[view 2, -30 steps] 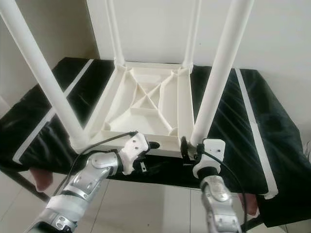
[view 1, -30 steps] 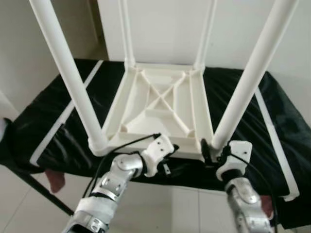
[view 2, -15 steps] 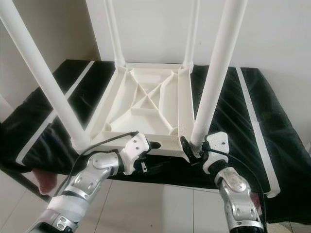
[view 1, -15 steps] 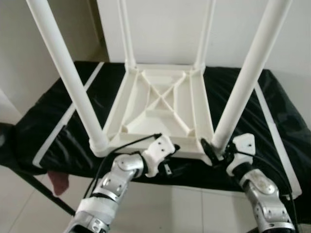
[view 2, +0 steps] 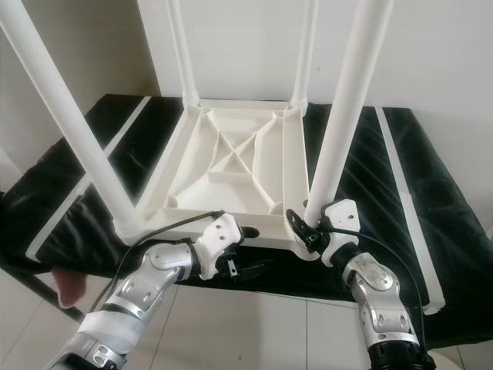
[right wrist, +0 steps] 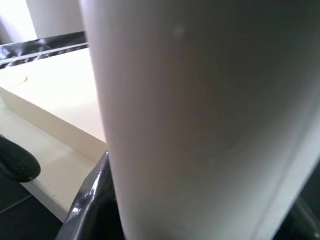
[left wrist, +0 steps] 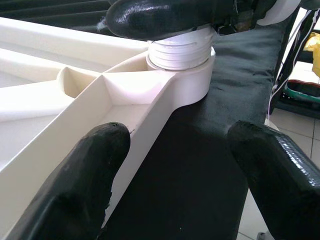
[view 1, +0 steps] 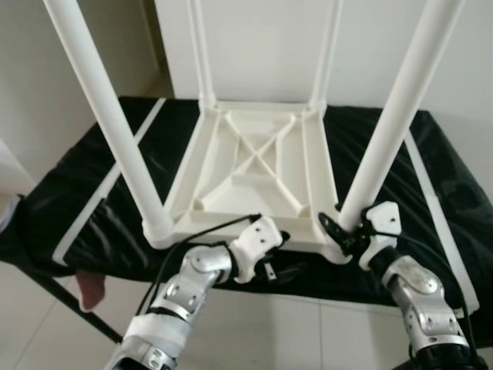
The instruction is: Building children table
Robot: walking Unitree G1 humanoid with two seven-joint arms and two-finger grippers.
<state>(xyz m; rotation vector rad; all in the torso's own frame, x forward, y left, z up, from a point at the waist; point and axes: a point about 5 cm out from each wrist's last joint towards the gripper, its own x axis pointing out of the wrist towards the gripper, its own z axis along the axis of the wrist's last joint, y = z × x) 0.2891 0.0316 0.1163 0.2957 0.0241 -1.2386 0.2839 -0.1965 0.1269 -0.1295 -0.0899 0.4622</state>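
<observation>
Overhead, the white children's table (view 1: 258,166) lay upside down on a black-covered bench (view 1: 73,193), four round legs pointing up. The right gripper (view 1: 344,233) was clamped around the base of the near right leg (view 1: 389,135). The left gripper (left wrist: 175,170) hung with fingers apart at the near edge, one finger (left wrist: 80,175) against the rim.

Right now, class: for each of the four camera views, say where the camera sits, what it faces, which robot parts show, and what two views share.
Left eye: on the head, looking down at the upturned white table on black cloth; both silver arms show.
Right eye: same scene, shifted sideways; right gripper at the near right leg.
Left wrist: along the left gripper's open fingers, facing the leg socket.
Right wrist: pressed against that leg.
Shared: both wrist views show the near right leg's base.
</observation>
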